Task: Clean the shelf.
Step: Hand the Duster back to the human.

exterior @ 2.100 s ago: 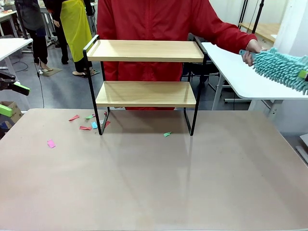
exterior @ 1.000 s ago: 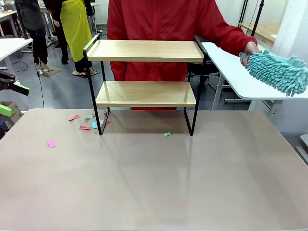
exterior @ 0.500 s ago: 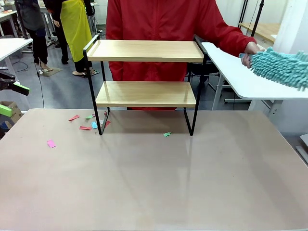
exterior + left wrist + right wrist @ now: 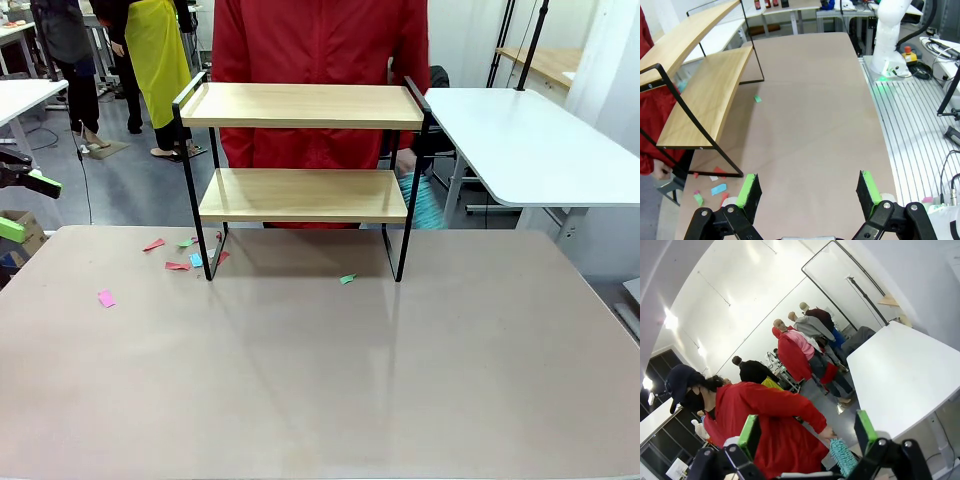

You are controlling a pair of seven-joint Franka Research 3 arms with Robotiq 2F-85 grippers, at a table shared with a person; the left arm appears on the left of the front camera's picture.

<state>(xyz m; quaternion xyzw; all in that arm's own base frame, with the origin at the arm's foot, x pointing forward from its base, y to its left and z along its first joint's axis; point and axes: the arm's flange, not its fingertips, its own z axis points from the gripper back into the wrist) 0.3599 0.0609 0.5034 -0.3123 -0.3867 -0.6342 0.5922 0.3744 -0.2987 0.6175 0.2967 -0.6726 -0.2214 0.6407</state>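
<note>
My view: shelf (image 4: 302,150) stands bare, paper scraps (image 4: 180,256) around its left foot (person behind holds teal duster (image 4: 424,201)); both my grippers (image 4: 807,192) (image 4: 806,432) released, holding nothing.

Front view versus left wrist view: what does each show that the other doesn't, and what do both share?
Front view alone: the teal duster low behind the shelf, and the white side table. Left wrist view alone: the other arm's white base. Both: the shelf, the paper scraps by its leg, the person's red jacket.
</note>
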